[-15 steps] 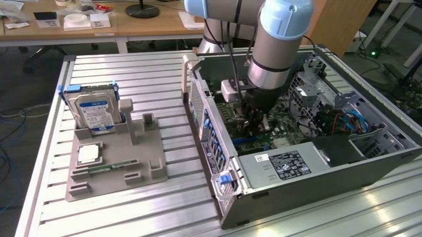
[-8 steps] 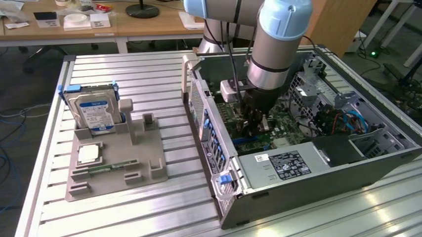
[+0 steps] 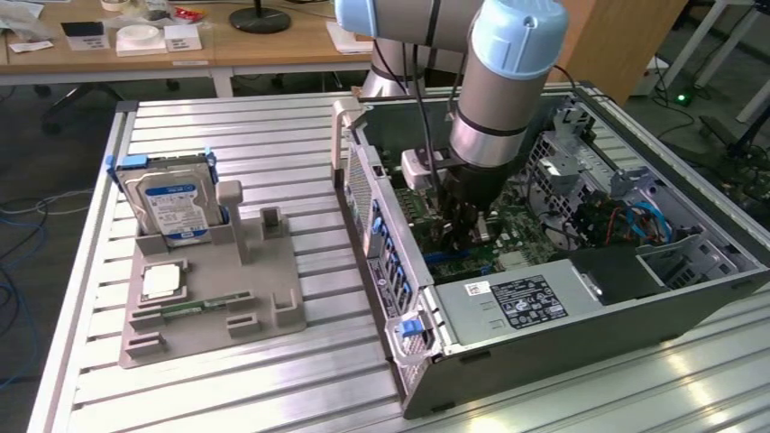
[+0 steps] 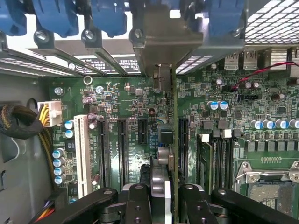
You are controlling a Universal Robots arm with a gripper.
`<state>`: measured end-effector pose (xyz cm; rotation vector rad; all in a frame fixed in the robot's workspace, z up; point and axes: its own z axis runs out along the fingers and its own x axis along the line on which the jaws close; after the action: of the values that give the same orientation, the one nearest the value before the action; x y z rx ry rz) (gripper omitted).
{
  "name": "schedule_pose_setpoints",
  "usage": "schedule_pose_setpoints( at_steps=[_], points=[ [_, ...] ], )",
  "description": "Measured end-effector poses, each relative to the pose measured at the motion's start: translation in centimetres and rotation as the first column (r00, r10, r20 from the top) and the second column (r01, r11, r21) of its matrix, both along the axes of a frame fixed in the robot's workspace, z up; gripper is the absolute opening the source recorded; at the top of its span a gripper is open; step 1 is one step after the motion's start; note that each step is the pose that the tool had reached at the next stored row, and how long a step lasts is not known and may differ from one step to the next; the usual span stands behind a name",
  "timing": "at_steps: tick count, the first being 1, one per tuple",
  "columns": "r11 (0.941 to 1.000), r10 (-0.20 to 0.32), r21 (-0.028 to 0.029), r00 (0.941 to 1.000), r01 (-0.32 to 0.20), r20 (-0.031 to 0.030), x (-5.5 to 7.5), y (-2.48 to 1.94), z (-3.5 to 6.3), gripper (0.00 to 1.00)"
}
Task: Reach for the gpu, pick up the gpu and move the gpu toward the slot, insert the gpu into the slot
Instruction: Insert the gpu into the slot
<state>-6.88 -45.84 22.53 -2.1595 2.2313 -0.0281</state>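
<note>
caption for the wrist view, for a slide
Claw holds the gpu edgewise above the motherboard.

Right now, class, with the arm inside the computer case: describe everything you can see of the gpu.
The gpu is seen edge-on in the wrist view: a thin green circuit card with a pale metal bracket at its far end, up against the case's rear slot covers. It stands upright over the green motherboard, in line with the black slot. The gripper clamps its near end between two black fingers. Whether it is fully seated cannot be told.
</note>
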Motion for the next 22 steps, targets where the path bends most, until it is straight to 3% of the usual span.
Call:
schedule_pose_setpoints(
  at_steps=[22],
  points=[
    [1.0000, 0.000, 0.0003, 1.0000, 0.000, 0.0000, -0.17, 0.00, -0.56, 0.28]
  ],
)
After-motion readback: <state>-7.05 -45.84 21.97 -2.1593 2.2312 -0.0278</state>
